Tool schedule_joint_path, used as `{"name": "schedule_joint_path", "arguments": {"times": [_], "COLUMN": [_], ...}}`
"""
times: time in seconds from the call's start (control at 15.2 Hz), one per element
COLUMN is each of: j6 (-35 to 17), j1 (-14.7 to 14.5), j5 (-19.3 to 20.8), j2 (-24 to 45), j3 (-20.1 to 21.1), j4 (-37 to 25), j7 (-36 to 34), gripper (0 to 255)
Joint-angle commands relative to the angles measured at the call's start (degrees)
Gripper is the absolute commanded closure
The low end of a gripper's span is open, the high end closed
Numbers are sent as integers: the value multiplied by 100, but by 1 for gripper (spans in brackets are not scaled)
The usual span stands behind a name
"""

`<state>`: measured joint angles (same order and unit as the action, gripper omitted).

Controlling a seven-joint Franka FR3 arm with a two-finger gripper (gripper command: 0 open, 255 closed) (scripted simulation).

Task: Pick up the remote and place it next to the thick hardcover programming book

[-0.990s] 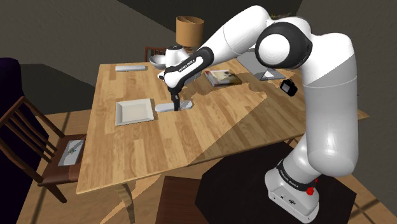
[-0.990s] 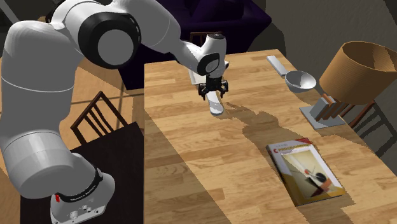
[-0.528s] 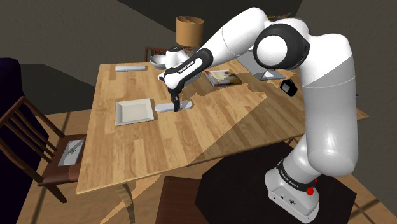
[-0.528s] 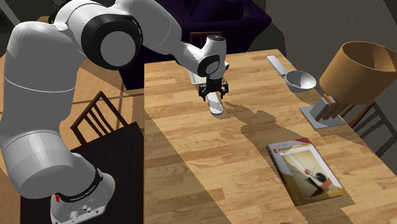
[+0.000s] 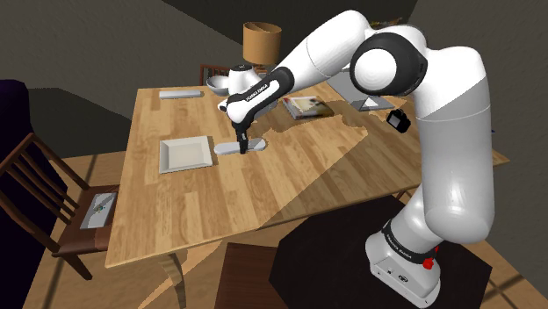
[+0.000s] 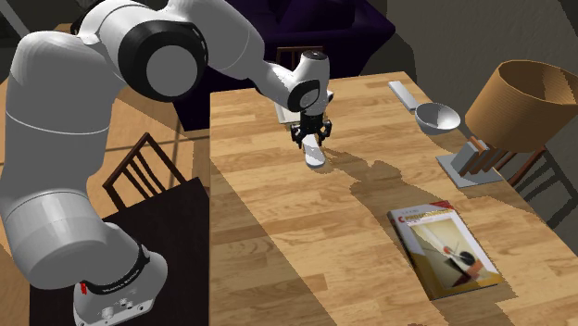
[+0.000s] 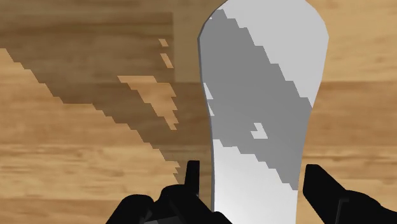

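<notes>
Wooden table: a white remote is laid flat near its middle, well apart from the book. The gripper is set low over the remote's middle, fingers spread, with the remote between them and not pinched.

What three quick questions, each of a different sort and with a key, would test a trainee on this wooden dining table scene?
1. True or false: the flat, pale grey remote lies right beside the pale-covered book with the red strip.
2. Which thing stands nearest the brown-shaded lamp? A the grey bowl; B the square white plate; C the wooden chair.
3. How do the fingers of the all-black gripper stand relative to the remote?
Key: 1 false, it lies well apart from the book. 2 A. 3 open, one on each side of the remote, which lies on the wooden table.
</notes>
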<state>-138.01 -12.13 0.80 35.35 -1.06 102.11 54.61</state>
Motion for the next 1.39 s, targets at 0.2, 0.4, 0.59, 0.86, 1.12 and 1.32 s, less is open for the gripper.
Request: {"name": "schedule_joint_path", "arguments": {"times": [0.2,0.4,0.59,0.86,1.12,1.32], "j6": [51,209,371,594,827,1006], "j1": [-1,-2,-3,-4,-5,-6], "j5": [0,1,1,2,2,3], "j2": [-55,-215,-369,-565,-745,-872], "j3": [0,-1,-2,-3,-4,-4], "j4": [1,4,-5,-32,-85,-137], "j7": [0,3,5,9,12,14], "gripper": [255,255,255,255,255,255]}}
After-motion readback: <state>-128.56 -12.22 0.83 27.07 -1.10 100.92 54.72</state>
